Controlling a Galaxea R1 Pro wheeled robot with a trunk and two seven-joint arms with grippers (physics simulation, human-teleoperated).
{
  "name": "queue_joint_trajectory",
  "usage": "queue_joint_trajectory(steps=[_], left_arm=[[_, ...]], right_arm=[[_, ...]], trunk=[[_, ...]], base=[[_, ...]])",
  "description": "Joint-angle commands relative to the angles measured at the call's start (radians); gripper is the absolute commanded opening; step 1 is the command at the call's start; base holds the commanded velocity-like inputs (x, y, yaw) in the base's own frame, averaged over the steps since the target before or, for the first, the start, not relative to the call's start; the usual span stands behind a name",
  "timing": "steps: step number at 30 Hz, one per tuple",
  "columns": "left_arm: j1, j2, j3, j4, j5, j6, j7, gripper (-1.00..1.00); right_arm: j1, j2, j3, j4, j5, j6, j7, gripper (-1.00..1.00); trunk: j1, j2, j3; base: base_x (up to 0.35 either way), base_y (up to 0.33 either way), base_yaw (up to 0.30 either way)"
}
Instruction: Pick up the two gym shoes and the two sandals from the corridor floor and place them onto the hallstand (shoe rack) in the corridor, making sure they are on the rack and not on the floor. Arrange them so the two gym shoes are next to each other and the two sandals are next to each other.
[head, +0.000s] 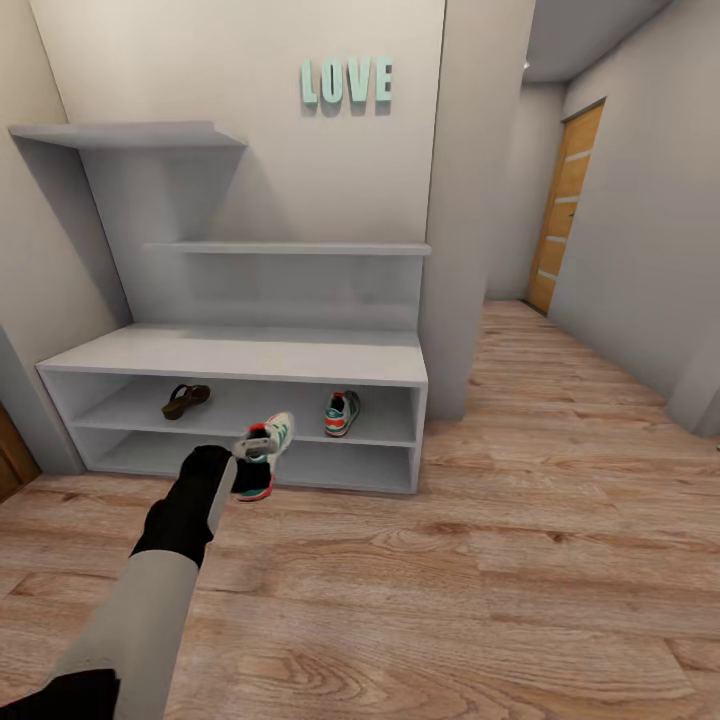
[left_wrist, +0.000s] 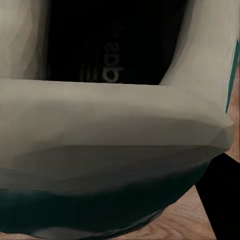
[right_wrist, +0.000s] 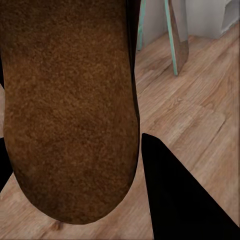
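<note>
Head view: the left arm reaches out toward the hallstand (head: 240, 360), and its fingers (head: 250, 462) are closed on a gym shoe (head: 268, 450), held up off the corridor floor (head: 480, 580) just in front of the rack's low shelves. The shoe sits tilted, white toe up, red heel down by the fingers. The other gym shoe (head: 342, 412) stands on the rack's middle shelf, right part. One sandal (head: 186, 400) lies on the same shelf, left part, well apart from that shoe.

Left wrist view: the held shoe's white rim (left_wrist: 115, 125) and dark inside sit v. close to the cam.

Right wrist view: a brown sandal footbed (right_wrist: 70, 110) sits between the dark right fingers (right_wrist: 175, 195), pressed close, so they grip it, w/ wood floor behind.
</note>
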Motion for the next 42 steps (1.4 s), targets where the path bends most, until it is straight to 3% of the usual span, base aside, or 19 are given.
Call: queue_joint_trajectory(steps=[1, 5, 12, 22, 42], left_arm=[[-0.018, -0.002, 0.0, 0.015, -0.009, 0.006, -0.003, -1.0], [-0.095, -0.006, -0.027, 0.125, -0.012, 0.008, 0.032, -1.0], [-0.134, -0.016, -0.043, 0.238, -0.016, -0.02, 0.108, -1.0], [-0.131, -0.015, -0.061, 0.253, -0.017, -0.161, 0.116, -1.0], [-0.13, -0.012, -0.066, 0.253, -0.017, -0.174, 0.118, -1.0]], right_arm=[[-0.001, 0.0, -0.002, -0.001, -0.003, 0.005, -0.001, -1.0], [-0.001, -0.001, -0.002, -0.001, 0.007, 0.006, -0.001, -1.0], [-0.001, -0.001, -0.002, -0.002, 0.01, 0.006, -0.001, -1.0], [-0.001, 0.0, -0.001, -0.002, 0.011, 0.005, -0.001, -1.0], [-0.001, 0.0, 0.0, -0.002, 0.012, 0.004, -0.003, -1.0]], trunk=[[0.0, 0.0, -0.001], [0.0, 0.0, -0.001], [0.0, 0.0, -0.001], [0.0, 0.0, -0.001], [0.0, 0.0, -0.007]], base=[[0.0, 0.0, 0.0], [0.0, 0.0, 0.0], [0.0, 0.0, 0.0], [0.0, 0.0, 0.0], [0.0, 0.0, 0.0]])
